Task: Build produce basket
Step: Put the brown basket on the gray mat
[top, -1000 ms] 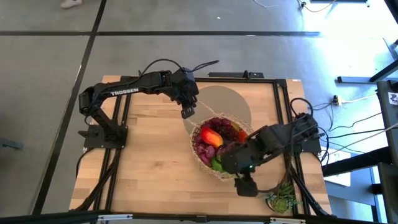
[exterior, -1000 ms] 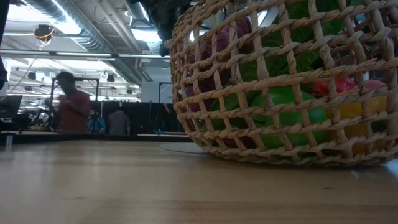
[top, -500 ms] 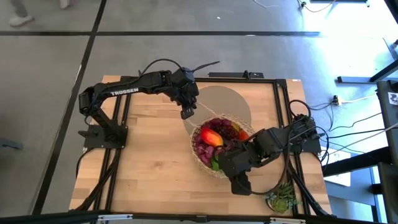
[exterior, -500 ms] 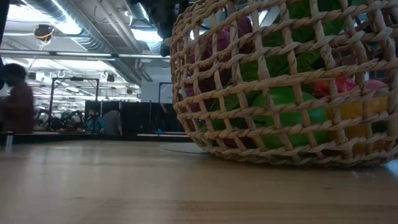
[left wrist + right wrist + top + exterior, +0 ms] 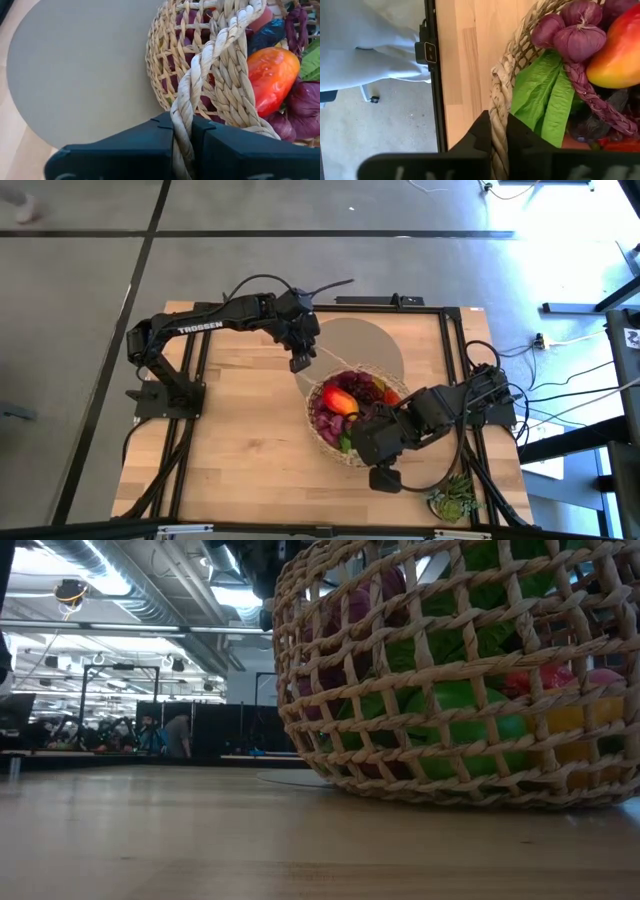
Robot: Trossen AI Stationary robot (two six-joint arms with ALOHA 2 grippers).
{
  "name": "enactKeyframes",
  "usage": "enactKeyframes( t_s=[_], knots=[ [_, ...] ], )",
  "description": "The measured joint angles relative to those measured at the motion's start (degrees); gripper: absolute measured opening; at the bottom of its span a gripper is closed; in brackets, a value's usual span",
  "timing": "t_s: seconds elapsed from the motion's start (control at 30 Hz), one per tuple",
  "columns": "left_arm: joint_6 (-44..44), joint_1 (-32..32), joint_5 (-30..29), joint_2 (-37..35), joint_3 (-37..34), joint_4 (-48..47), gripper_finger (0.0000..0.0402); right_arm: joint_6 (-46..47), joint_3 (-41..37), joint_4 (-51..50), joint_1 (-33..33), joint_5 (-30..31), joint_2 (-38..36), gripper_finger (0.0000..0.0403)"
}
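Your left gripper [image 5: 182, 142] pinches the basket [image 5: 322, 432] handle at the far rim; your right gripper [image 5: 499, 137] is clamped on the near handle. The filled basket sits between them, so lift both ends evenly.

Probably robotics lab: exposed ceiling ducts [image 5: 140, 585], concrete floor [image 5: 80, 290], distant workstations [image 5: 90, 735].

"TROSSEN" in white capitals on left arm [image 5: 200, 329], along upper link, seen in high view. Black-and-white square marker on post [image 5: 630, 338] at picture's right edge, beyond surface; its pattern not legible. No other text, number or label readable in low view or either wrist view.
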Motion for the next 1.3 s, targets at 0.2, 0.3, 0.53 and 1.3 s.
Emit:
enactKeyframes(
  t_s=[0.2,0.3,0.53,1.3],
  knots=[
    [2.6,-0.1,0.6,-0.2,4.3,-2.7,0.0001,0.8,0.0,0.0,-0.6,-1.5,-0.2,0.0006],
    [3.3,-0.1,0.6,-0.2,7.9,-5.2,0.0001,2.4,0.0,-0.1,-1.2,-1.7,-0.9,0.0006],
    [4.9,-0.7,-0.7,-0.3,13.4,-10.2,0.0000,4.5,0.2,-0.2,-2.1,-0.3,-3.6,0.0006],
    [9.2,-0.4,-12.9,-0.3,25.1,-15.3,0.0000,-19.5,0.3,-0.1,-12.3,8.8,-12.4,0.0006]
  ],
)
